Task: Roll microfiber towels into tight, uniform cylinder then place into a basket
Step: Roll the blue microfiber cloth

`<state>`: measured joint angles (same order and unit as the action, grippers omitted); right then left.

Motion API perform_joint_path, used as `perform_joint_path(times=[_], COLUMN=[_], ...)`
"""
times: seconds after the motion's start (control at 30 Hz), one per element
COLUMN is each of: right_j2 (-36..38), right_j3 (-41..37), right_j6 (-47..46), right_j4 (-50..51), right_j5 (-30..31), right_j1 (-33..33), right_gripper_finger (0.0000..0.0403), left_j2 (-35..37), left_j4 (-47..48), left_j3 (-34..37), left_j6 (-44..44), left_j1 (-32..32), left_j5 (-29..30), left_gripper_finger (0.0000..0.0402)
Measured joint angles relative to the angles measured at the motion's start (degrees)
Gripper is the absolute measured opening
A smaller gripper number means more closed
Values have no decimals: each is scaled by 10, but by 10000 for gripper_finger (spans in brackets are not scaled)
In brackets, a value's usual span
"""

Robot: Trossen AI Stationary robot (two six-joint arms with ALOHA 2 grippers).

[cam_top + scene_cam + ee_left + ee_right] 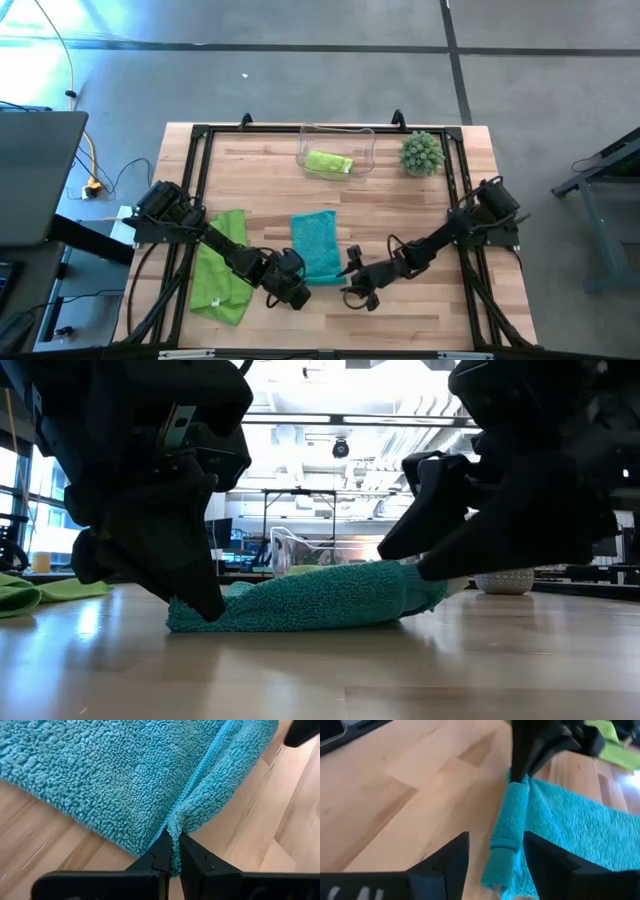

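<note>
Teal towel [317, 244] flat at lower centre of the high view, near edge folded over into a first thin roll. One lime towel [222, 266] spread at lower left. Second lime towel [329, 163] already rolled inside the basket [306, 141] at upper centre; plant ball [421, 153] just right of it.

Left gripper [172, 851]: pressed together, pinching the teal towel's corner hem; lower-centre of the left wrist view, left end of the fold in the low view.

Right gripper [494, 851]: spread, fingers straddling the other end of the rolled edge, not clamped on it.

Step in hand, judged: starting the roll of the teal towel.

To do well:
- Close right fingers on the roll end level with the left pinch, so both ends turn together.
- Keep both ends square to the towel's length; uneven advance likely gives a cone.
- Hold light tension between grippers; slack loosens the core.
- Risk: pile slipping from the left pinch.
</note>
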<state>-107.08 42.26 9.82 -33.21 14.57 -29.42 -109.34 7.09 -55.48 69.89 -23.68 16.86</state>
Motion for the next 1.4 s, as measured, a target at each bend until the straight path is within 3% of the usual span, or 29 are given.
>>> perform_joint_path(times=[0.33, 0.53, 0.8, 1.1, 1.4], right_j2=[-42, -42, -42, -40, -38], right_j3=[0, 0, 0, 3, 3], right_j6=[45, -10, -196, -511, -585], right_j4=[-20, -32, -28, 21, 44], right_j5=[18, 20, -3, -40, -66], right_j1=[11, 20, 25, 25, 25], right_gripper_finger=[167, 119, 9, 8, 3], left_j2=[0, 0, 0, 22, 68], left_j4=[-3, -4, -5, -4, -2], left_j3=[0, 0, 0, 3, 3], left_j6=[-1, -1, -1, -110, -256], left_j1=[0, -3, -3, -3, -4], left_j5=[0, 0, 3, 5, -14], left_gripper_finger=[15, 15, 15, 65, 126])
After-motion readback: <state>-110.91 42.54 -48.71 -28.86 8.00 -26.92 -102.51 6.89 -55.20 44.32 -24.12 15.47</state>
